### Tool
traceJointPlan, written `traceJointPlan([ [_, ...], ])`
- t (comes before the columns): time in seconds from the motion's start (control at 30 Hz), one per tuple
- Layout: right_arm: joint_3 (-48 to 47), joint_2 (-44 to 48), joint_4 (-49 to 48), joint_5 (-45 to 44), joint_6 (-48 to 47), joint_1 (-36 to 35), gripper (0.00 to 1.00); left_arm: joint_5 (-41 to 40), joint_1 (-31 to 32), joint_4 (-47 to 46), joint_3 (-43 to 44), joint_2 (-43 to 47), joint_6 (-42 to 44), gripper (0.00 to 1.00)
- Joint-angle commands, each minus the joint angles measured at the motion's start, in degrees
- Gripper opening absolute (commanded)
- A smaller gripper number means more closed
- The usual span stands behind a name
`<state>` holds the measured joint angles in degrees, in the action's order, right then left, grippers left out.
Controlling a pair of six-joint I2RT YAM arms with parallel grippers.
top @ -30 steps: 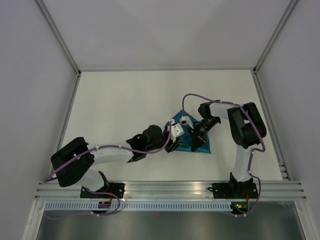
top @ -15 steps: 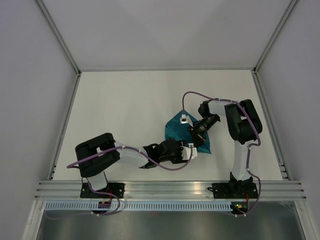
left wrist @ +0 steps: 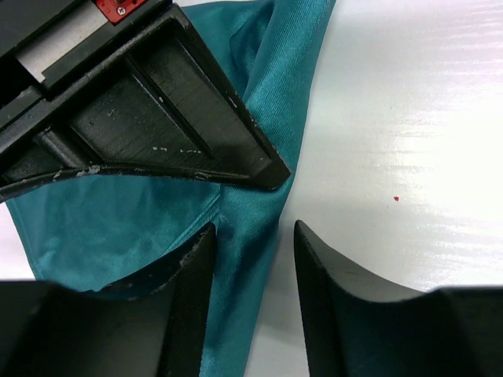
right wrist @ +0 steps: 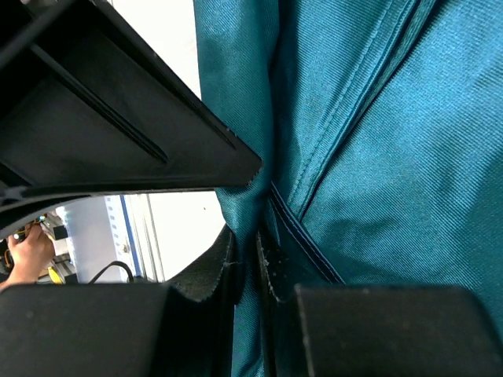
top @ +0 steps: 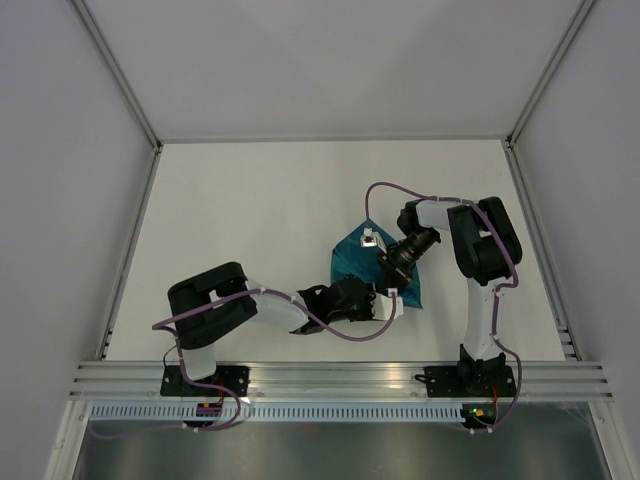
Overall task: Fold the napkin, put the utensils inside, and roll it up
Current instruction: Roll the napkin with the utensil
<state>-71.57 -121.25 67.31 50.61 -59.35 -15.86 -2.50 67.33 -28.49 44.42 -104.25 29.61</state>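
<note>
The dark teal napkin (top: 352, 262) lies bunched on the white table right of centre. It fills the right wrist view (right wrist: 393, 157) and shows in the left wrist view (left wrist: 118, 220). My right gripper (top: 392, 272) is shut on a raised fold of the napkin (right wrist: 245, 243). My left gripper (top: 388, 300) is at the napkin's near edge, open, with a narrow strip of cloth lying between its fingers (left wrist: 251, 236). The two grippers are very close: a right finger (left wrist: 157, 126) sits just beyond the left fingertips. No utensils are in view.
The white table (top: 250, 220) is enclosed by white walls at the back and sides. An aluminium rail (top: 340, 375) with both arm bases runs along the near edge. A purple cable (top: 385, 190) loops above the right arm.
My left arm has drawn back and swung its gripper from the napkin's left side round to its near edge. My right gripper has stayed in place, still on the cloth, and the napkin has bunched more.
</note>
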Motion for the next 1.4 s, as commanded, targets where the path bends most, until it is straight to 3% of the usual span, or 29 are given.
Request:
traceJointPlan([
  [0.0,0.29,-3.20,-6.84,-8.16,-3.67,0.21,0.04,2.24,0.35,2.55,1.63,-2.27,0.37,0.47],
  [0.3,0.64,-2.76,-7.19,-7.98,-3.23,0.30,0.06,6.63,0.26,4.05,0.84,-4.03,-6.48,0.14],
  [0.4,0.82,-1.53,-7.45,-7.81,-2.79,0.39,0.16,8.82,-0.09,5.99,1.63,-4.74,-8.51,0.03],
  [0.53,0.64,1.10,-7.63,-6.32,-1.74,0.83,0.34,13.48,-0.71,7.04,1.72,-4.91,-11.75,0.02],
  [0.67,-0.14,5.57,-8.33,-4.56,0.81,2.49,0.47,18.31,-2.99,8.54,2.16,-5.53,-14.66,0.02],
  [1.03,0.81,18.85,-8.32,2.21,-1.28,13.21,0.50,34.56,-11.25,11.00,3.30,-7.55,-24.40,0.02],
  [1.23,13.54,33.16,-20.16,-0.95,-1.47,14.89,0.52,44.68,-16.26,14.77,6.72,-12.03,-28.99,0.02],
  [1.37,25.83,45.45,-31.25,-7.88,0.55,10.96,0.55,50.31,-18.72,18.90,10.32,-17.38,-32.33,0.02],
])
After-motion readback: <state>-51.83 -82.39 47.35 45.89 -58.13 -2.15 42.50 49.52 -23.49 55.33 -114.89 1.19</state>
